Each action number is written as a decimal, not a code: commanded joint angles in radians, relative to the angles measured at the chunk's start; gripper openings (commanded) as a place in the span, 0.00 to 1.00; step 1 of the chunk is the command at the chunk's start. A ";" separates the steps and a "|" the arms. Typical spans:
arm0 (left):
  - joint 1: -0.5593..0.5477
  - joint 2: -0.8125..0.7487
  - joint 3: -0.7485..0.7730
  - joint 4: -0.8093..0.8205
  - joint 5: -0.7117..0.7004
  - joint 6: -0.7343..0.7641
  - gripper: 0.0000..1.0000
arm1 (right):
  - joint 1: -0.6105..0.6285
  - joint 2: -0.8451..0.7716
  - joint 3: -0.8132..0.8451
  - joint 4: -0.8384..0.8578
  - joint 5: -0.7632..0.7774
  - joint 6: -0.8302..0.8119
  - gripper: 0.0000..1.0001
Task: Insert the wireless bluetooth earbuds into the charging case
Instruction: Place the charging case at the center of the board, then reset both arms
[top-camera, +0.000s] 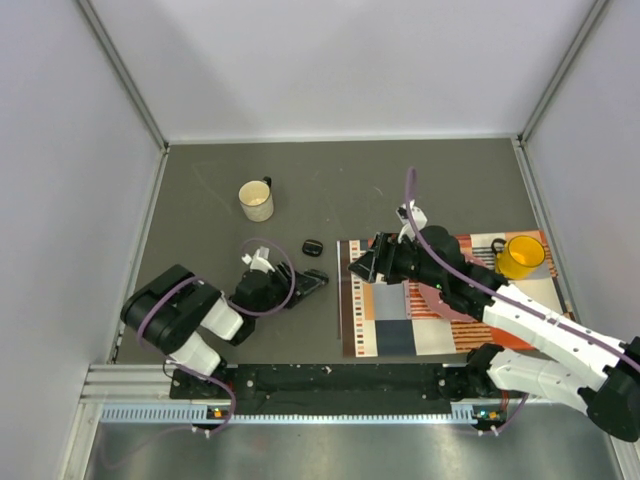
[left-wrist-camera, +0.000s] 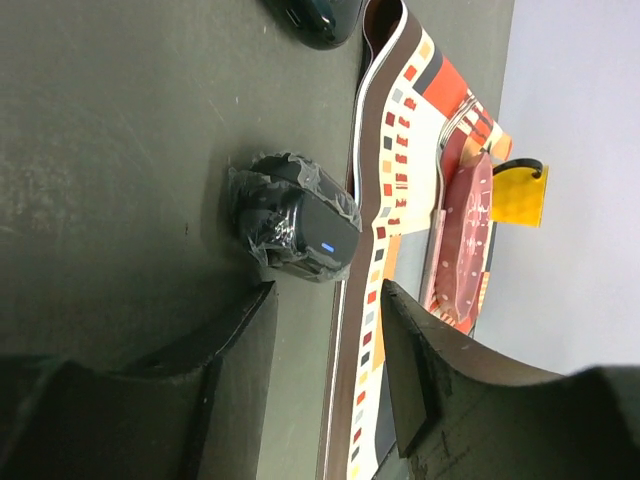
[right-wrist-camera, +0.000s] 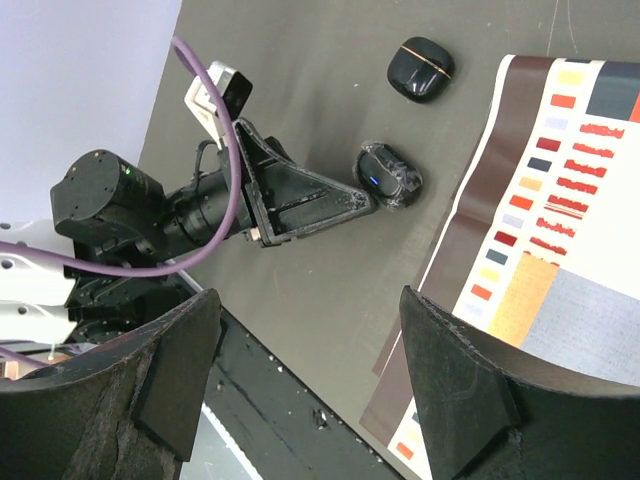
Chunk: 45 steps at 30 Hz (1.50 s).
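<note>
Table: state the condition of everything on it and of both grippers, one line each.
Cream mug: upright.
Yellow mug: upright, on the mat.
Plain black case: shut.
Wrapped black case: shut, blue light lit.
Left gripper: open, empty.
Right gripper: open, empty.

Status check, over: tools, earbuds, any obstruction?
Left tool open, just short of wrapped case. Right tool open, empty, over mat edge. Earbuds not visible. Nothing between tool and case.

Just beyond the jaws of the left gripper, the charging case is glossy black plastic under crinkled clear film; the table looks matt, faintly scuffed.
</note>
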 joint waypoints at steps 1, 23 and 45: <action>0.006 -0.099 -0.013 -0.102 -0.002 0.092 0.51 | -0.002 -0.049 0.006 0.038 0.043 0.033 0.72; 0.006 -1.157 0.286 -1.364 -0.427 0.718 0.99 | -0.030 0.082 0.177 -0.188 0.127 -0.209 0.83; 0.085 -1.018 0.569 -1.369 -0.042 0.932 0.99 | -0.143 0.267 0.483 -0.597 0.174 -0.429 0.99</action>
